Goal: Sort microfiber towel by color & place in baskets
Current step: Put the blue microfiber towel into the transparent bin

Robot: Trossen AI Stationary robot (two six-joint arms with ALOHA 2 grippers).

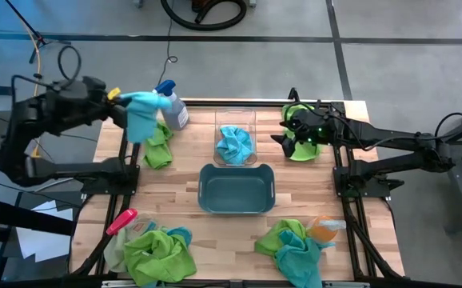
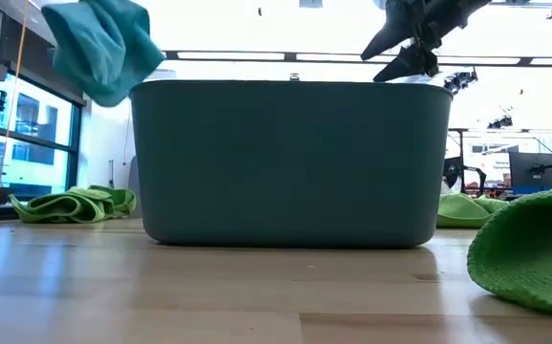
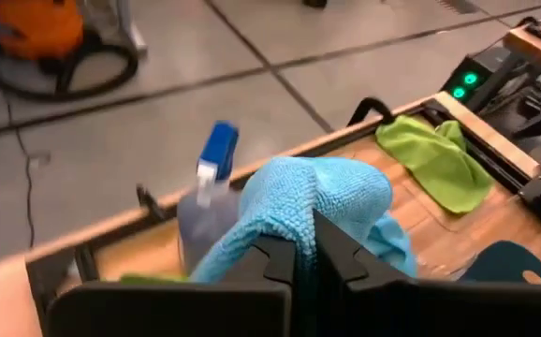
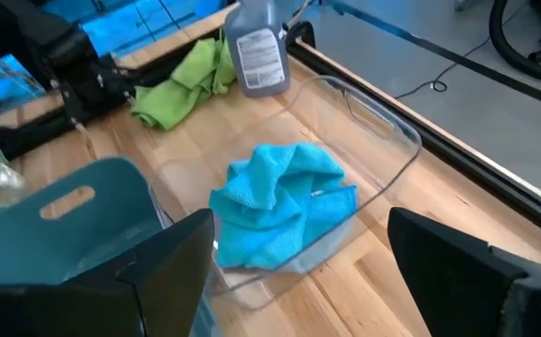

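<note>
My left gripper (image 1: 125,106) hangs over the table's far left corner, shut on a turquoise microfiber towel (image 1: 141,114). Beside it stands a spray bottle (image 1: 173,109), and a lime towel (image 1: 158,149) lies flat on the table below. The clear basket (image 1: 251,120) at far centre holds one turquoise towel (image 4: 285,201). The dark teal basket (image 1: 236,190) stands just nearer. My right gripper (image 1: 285,140) is open above the far right, beside a lime towel (image 1: 304,149), with nothing between its fingers. My left gripper pinches a bunched fold of the turquoise towel (image 3: 300,208) between its two shut fingers (image 3: 275,262). The cloth humps over the fingertips. The fingers slant downward toward the table's right. The towel hangs below them, slack and lifted clear of the table (image 2: 99,48).
Mixed heaps of lime and turquoise towels lie at the near left (image 1: 161,254) and near right (image 1: 295,246). A pink-handled brush (image 1: 121,222) lies by the left heap. Bare wood shows between the teal basket and the near edge.
</note>
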